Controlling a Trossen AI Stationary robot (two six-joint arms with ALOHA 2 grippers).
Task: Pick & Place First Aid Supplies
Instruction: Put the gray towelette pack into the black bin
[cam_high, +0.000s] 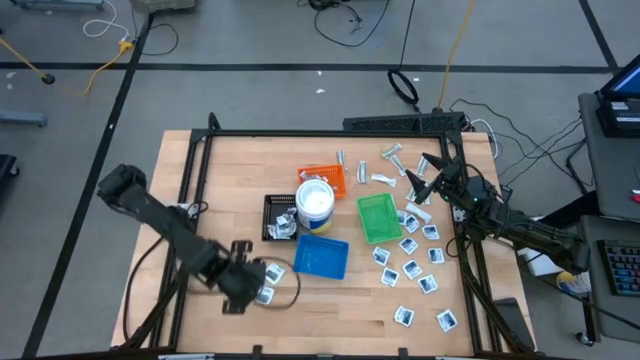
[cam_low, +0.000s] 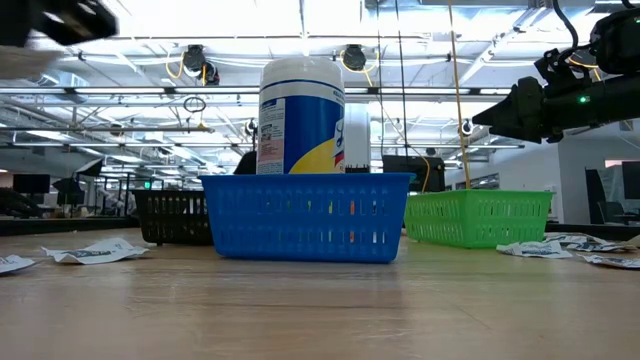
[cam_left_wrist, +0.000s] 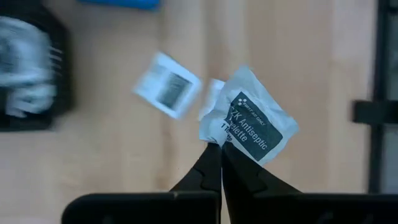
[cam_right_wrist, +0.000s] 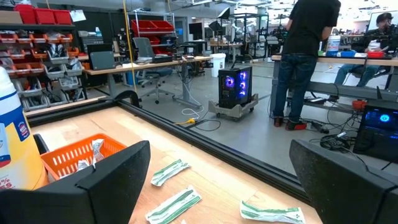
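Left pincer (cam_left_wrist: 221, 163): jaws fully closed, pinching one corner of a white packet (cam_left_wrist: 250, 119), which stands just beyond the tips, lifted clear of the table (cam_left_wrist: 298, 74). Judged light, thin and limp; foil-like wrapper probably slippery, so grip well in from the edge, not at the crumpled corner. Two loose packets (cam_left_wrist: 168, 84) lie below, past the tips. Right pincer (cam_right_wrist: 217, 180): jaws spread wide, holding nothing, raised above wrapped strips (cam_right_wrist: 171, 169).
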